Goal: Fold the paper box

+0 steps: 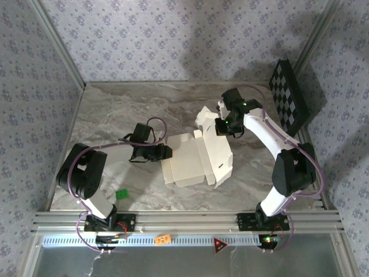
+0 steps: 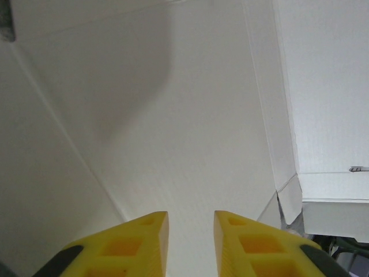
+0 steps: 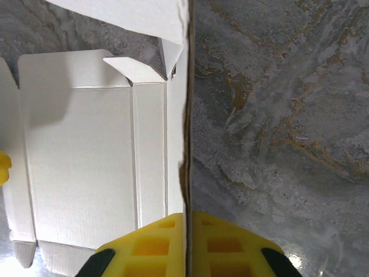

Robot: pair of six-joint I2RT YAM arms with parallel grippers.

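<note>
paper box [image 1: 187,163]: centre of the top view, on the marble table [image 1: 115,118].
right gripper [image 3: 187,216]: clamped on the box's raised flap, card edge-on.
left gripper [image 2: 190,214]: jaws narrow, nothing between; finger bases cut off at the bottom.

Paper box [image 1: 193,158]: thin card, matt white, smooth, with pressed crease lines; the cut edge looks slightly fibrous.
Table [image 1: 115,115]: marble-patterned top, smooth, faint sheen.
Left gripper [image 2: 191,225] and right gripper [image 3: 185,225]: fingers [image 2: 253,245] of yellow moulded plastic, matt.
Right arm [image 1: 262,131]: smooth white and black plastic casing, light gloss.
Front rail [image 1: 184,219]: ribbed bare metal, satin.
Walls [image 1: 173,34]: patterned wallpaper, matt.
</note>
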